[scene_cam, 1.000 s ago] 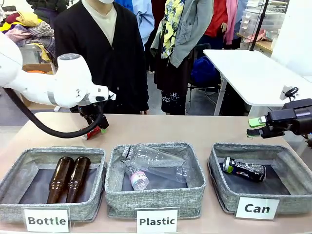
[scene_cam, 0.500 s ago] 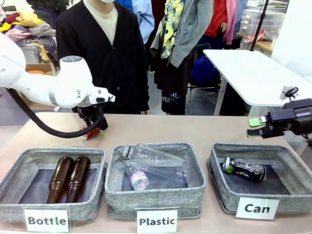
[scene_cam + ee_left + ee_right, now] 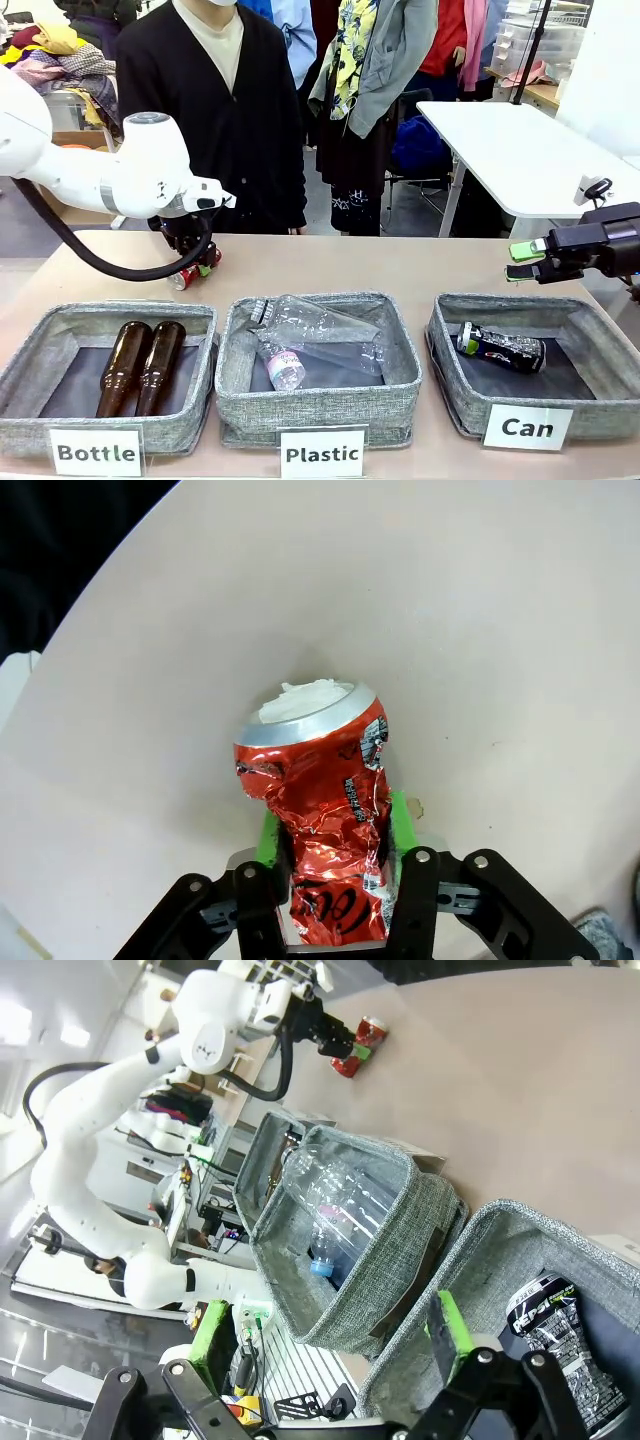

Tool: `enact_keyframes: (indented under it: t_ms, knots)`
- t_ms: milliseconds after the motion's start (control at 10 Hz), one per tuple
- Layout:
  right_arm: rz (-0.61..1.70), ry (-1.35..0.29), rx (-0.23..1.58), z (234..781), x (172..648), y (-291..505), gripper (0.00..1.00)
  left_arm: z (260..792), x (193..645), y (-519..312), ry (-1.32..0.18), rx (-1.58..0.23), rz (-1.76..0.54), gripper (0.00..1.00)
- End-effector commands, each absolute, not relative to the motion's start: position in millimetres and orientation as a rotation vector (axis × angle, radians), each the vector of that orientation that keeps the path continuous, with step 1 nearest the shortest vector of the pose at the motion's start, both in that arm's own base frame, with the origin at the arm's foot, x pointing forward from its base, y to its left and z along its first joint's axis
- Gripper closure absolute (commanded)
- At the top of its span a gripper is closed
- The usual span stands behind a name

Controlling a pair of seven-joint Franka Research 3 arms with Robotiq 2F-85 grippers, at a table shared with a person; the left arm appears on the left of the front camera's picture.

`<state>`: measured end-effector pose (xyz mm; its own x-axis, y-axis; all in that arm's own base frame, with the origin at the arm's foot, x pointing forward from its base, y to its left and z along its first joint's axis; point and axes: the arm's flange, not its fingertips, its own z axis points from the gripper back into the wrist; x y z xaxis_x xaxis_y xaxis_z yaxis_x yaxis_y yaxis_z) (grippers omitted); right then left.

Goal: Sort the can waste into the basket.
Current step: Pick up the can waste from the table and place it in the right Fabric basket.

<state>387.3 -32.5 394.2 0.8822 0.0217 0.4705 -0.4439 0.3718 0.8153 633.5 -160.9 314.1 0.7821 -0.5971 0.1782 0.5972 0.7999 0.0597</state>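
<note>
Left hand (image 3: pixel 335 880) clenching crushed red can (image 3: pixel 325 810) across its middle, ready for carrying to Can basket (image 3: pixel 540 385); right hand (image 3: pixel 527 260) waiting released.

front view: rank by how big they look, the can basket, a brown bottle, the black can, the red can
1. Can basket
2. Brown bottle
3. Black can
4. Red can, though it is crushed, farther from the camera and partly hidden by the left gripper, so unsure against the black can.
</note>
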Motion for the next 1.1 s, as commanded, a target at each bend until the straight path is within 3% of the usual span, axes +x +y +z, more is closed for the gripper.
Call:
enact_keyframes:
  t_ms: [0,100,300,500,700,1000]
  knots:
    - [0.323,-0.442,1.163,393.0,385.6,-30.8,0.0,314.2,633.7,-160.3,-0.183,-0.001,-0.627,0.95]
    - [0.323,-0.442,1.163,393.0,385.6,-30.8,0.0,314.5,633.3,-159.5,-0.184,0.0,-0.624,1.0]
    - [0.323,-0.442,1.163,393.0,385.6,-30.8,0.0,324.9,629.7,-151.0,-0.197,0.006,-0.606,1.0]
    - [0.323,-0.442,1.163,393.0,385.6,-30.8,0.0,369.9,607.6,-126.7,-0.224,-0.023,-0.595,1.0]
    - [0.323,-0.442,1.163,393.0,385.6,-30.8,0.0,441.7,546.5,-94.0,-0.342,-0.082,-0.686,1.0]
    - [0.323,-0.442,1.163,393.0,385.6,-30.8,0.0,480.0,447.2,-73.2,-0.385,-0.156,-0.982,1.0]
